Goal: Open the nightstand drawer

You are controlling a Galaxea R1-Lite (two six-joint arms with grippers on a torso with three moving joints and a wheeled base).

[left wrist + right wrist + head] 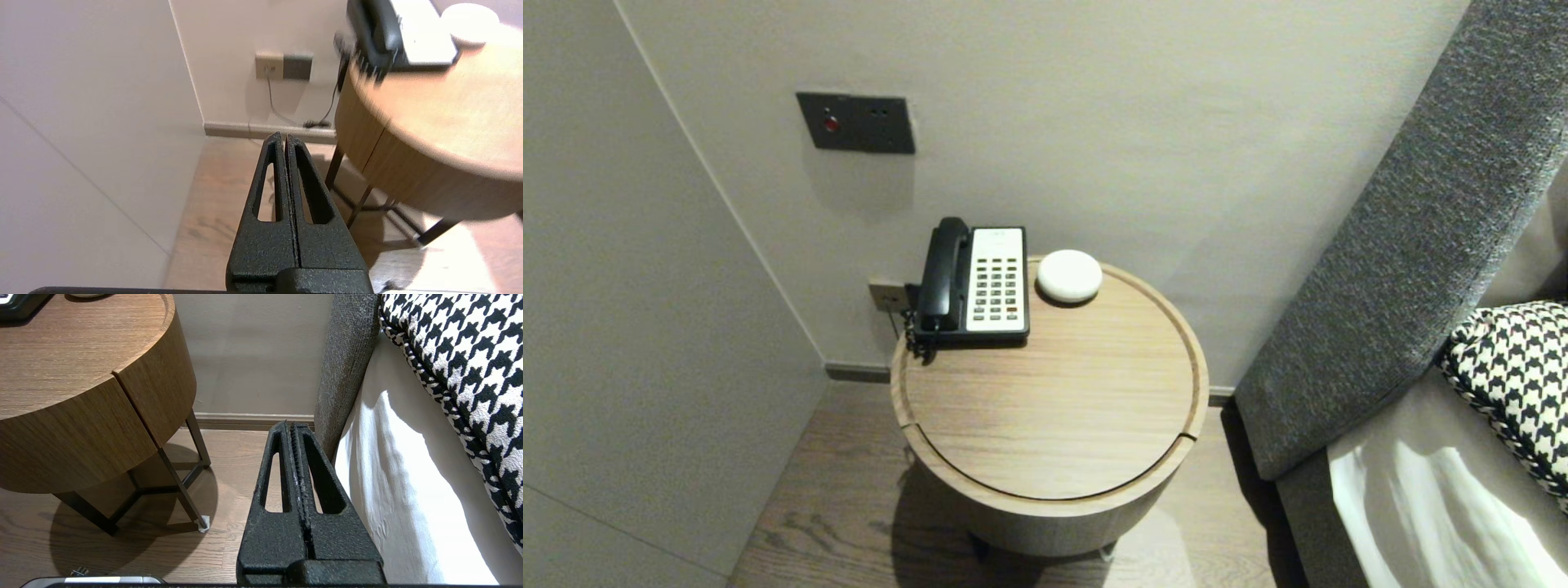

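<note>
1. Head view: round table [1045, 408] carries telephone [970, 282] and white puck [1069, 275], side by side.
2. Left wrist view: left gripper [284, 139] pressed together, empty; telephone well beyond its tips.
3. Right wrist view: right gripper [291, 426] pressed together, empty, between round table and bed [408, 477].

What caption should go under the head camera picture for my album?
A black-and-white phone and a white disc sit on a round wooden table beside the bed.

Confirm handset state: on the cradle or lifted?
On the cradle. The black handset lies seated along the left side of the phone, cord hanging below.
</note>
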